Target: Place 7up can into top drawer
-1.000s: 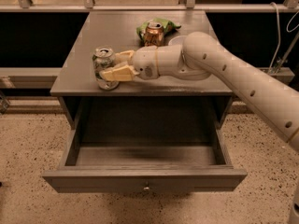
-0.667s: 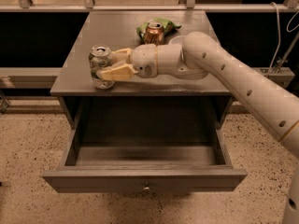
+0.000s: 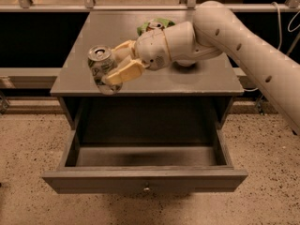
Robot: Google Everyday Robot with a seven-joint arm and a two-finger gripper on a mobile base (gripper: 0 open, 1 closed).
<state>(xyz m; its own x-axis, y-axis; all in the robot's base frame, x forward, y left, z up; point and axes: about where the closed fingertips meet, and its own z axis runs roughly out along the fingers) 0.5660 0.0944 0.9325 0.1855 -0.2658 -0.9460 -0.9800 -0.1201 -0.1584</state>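
The 7up can [image 3: 101, 64], silver-white with green markings and a silver top, is held by my gripper [image 3: 115, 69], which is shut on its side. The can is lifted off the grey table [image 3: 197, 81] and hangs over the table's front left edge, tilted slightly. Below it the top drawer [image 3: 145, 179] is pulled wide open, grey, shallow and with nothing in it, with a small round metal knob [image 3: 146, 189] on its front. My arm reaches in from the right across the tabletop.
An orange-copper can [image 3: 155, 26] lies with a green packet [image 3: 151, 24] at the back of the table, partly hidden behind my wrist. Dark shelving runs behind the table. Speckled floor surrounds the drawer.
My gripper has lifted the 7up can off the tabletop and carried it forward to the table's front left edge, above the open drawer.
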